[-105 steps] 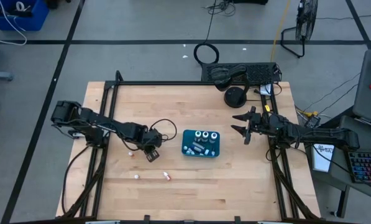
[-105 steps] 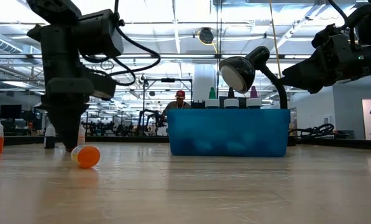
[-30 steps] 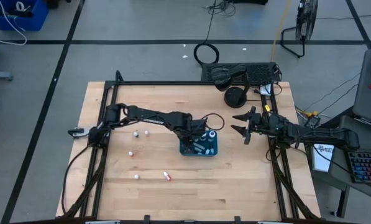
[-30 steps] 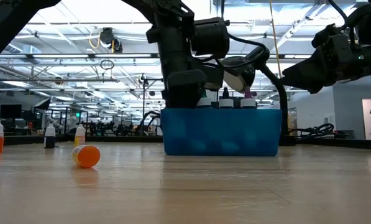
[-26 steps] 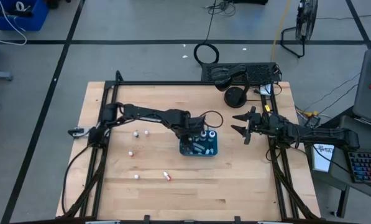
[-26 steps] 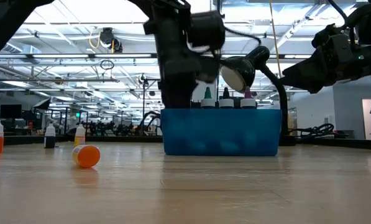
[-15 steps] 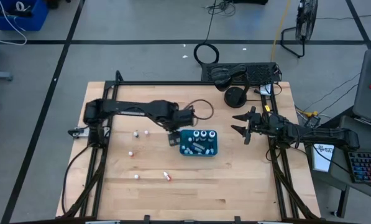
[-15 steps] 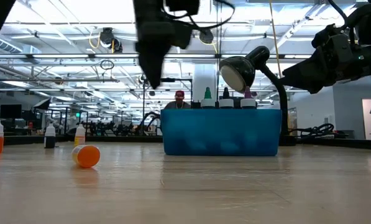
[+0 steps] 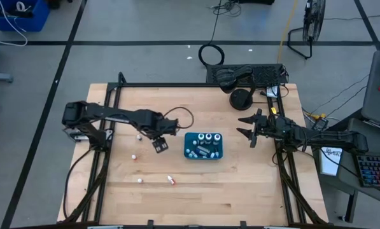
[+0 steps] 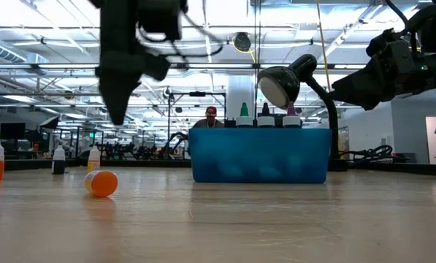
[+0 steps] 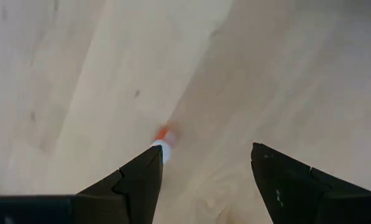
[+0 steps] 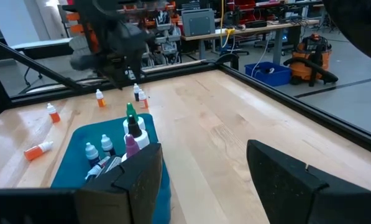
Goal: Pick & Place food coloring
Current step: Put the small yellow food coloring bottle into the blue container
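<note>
Left gripper (image 9: 160, 144) open above table (image 9: 240, 184), pointing down

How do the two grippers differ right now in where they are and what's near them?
The left gripper hangs over bare wood just left of the teal box, with loose small bottles scattered beyond it; the right gripper waits off the box's right side. Both arms reach about equally far inward. Both are open and hold nothing.
</note>
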You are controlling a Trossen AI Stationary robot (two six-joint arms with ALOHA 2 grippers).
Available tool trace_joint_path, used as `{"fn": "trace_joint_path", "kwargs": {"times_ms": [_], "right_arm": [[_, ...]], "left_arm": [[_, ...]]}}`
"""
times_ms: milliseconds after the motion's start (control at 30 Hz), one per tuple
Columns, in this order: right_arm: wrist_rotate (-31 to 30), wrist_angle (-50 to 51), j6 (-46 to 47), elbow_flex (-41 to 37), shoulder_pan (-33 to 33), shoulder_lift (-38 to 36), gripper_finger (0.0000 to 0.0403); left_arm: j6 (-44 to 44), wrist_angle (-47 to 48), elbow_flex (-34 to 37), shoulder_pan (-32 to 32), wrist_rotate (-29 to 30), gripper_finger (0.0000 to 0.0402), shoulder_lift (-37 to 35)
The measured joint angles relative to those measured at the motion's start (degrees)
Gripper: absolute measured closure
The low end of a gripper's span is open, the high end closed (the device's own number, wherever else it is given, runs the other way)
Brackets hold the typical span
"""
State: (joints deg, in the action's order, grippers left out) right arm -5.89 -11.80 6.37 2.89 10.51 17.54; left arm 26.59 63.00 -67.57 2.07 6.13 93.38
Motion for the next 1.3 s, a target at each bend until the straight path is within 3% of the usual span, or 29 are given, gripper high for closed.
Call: {"fn": "trace_joint_path", "kwargs": {"times_ms": [400,700,1300], "right_arm": [[0.0,-0.08,0.0,0.01,0.0,0.01,0.0179],[0.0,-0.08,-0.01,0.01,0.01,0.01,0.0179],[0.0,-0.08,0.0,0.01,0.01,0.02,0.0179]], "left_arm": [[5.26,-7.54,13.9,7.0,1.42,0.0156,-1.6],[3.82,-16.24,18.13,7.98,-2.01,0.0156,-1.61],[3.68,-19.48,21.26,7.98,-1.79,0.0156,-1.74]]}}
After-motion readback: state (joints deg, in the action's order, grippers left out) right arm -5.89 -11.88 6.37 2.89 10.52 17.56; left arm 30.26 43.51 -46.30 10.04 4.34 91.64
